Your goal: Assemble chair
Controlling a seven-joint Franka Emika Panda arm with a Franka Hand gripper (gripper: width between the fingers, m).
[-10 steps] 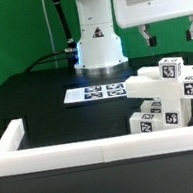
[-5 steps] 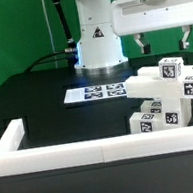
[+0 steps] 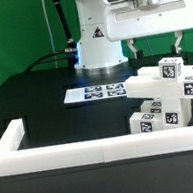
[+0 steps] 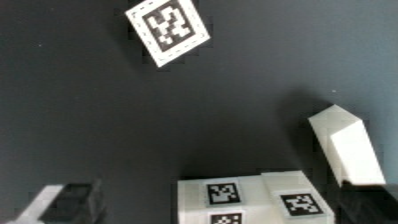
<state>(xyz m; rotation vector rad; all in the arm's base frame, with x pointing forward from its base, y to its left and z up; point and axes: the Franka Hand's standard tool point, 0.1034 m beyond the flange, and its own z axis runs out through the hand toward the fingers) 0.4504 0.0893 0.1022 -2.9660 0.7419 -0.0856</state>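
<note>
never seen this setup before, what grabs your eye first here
First, the cluster of matte white blocky chair parts with black-and-white tags, stacked at the exterior view's right on the black table. Directly above hangs the white two-finger gripper, jaws open and empty. Behind stands the arm's white base, the flat marker board before it.

The chair parts (image 3: 163, 96) look like matt white plastic, smooth, with printed black-and-white tags. The table (image 3: 45, 103) is matt black. The rail (image 3: 102, 146) looks like smooth white plastic. The robot base (image 3: 97, 39) is glossy white.
</note>
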